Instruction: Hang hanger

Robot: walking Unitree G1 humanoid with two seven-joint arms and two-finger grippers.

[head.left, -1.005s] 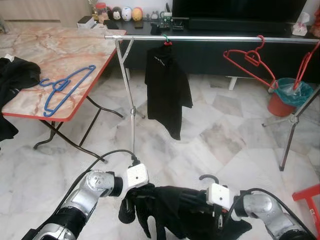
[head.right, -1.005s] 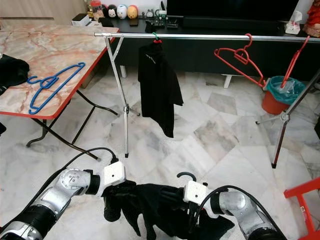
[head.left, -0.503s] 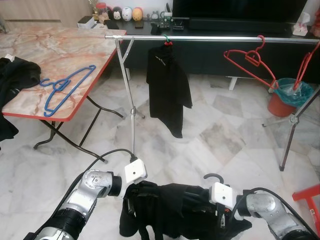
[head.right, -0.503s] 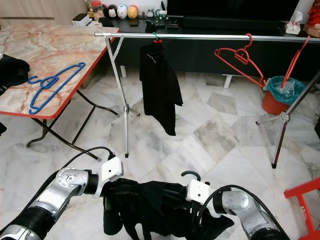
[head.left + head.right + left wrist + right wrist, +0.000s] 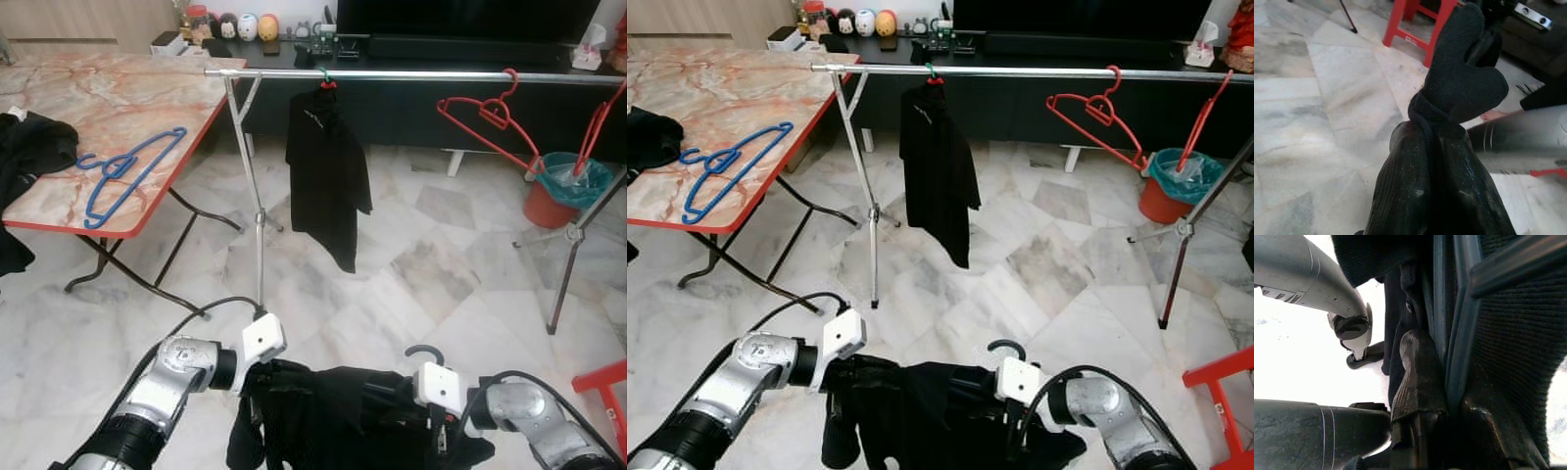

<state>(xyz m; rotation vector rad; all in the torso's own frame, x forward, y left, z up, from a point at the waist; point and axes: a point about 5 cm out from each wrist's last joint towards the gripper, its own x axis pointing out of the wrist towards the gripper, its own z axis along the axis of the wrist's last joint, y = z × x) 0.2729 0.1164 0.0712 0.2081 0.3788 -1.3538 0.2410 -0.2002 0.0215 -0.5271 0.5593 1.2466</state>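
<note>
Grippers, left (image 5: pixel 253 392) and right (image 5: pixel 439 431), fit a black garment (image 5: pixel 333 416) on its hanger (image 5: pixel 423 351), fingers clamped on both, low before the robot. Judged step: fitting the garment onto the hanger; next, let go of the garment with the left gripper, then lift the hook onto the rail (image 5: pixel 421 74) beyond, between the hung black shirt (image 5: pixel 328 176) and red hanger (image 5: pixel 485 116).

both arms reach forward, low and bent inward. left claw (image 5: pixel 257 392) and right claw (image 5: pixel 438 431) are clamped on the garment (image 5: pixel 343 416) between them.
</note>
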